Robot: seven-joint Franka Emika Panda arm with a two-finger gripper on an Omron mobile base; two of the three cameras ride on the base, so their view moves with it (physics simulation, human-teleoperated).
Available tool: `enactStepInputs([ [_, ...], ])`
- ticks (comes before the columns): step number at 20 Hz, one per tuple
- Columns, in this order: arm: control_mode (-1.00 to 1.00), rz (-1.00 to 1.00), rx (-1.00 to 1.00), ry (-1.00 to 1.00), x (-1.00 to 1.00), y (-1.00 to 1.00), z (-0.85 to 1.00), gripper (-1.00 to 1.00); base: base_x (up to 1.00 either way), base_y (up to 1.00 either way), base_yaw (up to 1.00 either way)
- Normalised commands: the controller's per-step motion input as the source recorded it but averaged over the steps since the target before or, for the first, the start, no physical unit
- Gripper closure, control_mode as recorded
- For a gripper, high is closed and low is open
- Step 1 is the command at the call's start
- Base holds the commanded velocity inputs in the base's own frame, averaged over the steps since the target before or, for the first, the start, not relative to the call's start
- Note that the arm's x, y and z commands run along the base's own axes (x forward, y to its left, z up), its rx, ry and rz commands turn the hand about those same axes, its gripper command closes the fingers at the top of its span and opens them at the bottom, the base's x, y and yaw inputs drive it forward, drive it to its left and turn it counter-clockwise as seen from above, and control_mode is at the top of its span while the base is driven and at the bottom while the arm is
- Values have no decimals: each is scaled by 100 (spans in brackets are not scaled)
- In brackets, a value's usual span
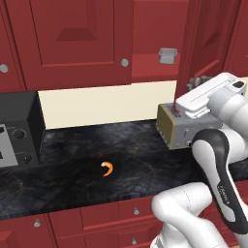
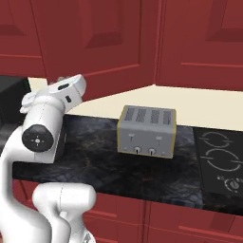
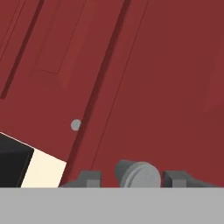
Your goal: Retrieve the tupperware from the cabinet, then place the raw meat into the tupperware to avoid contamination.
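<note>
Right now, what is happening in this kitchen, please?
The robot arm is working at the cabinet. One door is swung open, and the tupperware sits on the inner shelf. In the hand view, the gripper is at a round door knob, which lies between the open jaws. The raw meat lies alone on the dark counter, left of the toaster. Nothing has been taken out yet.

even, soft rendered light throughout, no glare. the dark marble worktop shows faint sheen; the toaster casts a weak shadow. edges look slightly pixelated, and nothing is out of focus.
</note>
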Motion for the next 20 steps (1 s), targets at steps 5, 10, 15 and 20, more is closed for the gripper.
enactStepInputs([
  [5,-100,0,-5,-19,-70,22,18,-100,0,0,0],
  [10,-100,0,-22,-8,-66,60,7,-100,0,0,0],
  [15,-100,-8,-40,2,-23,48,-7,-100,0,0,0],
  [20,-100,-9,-40,0,-2,39,-28,-100,0,0,0],
])
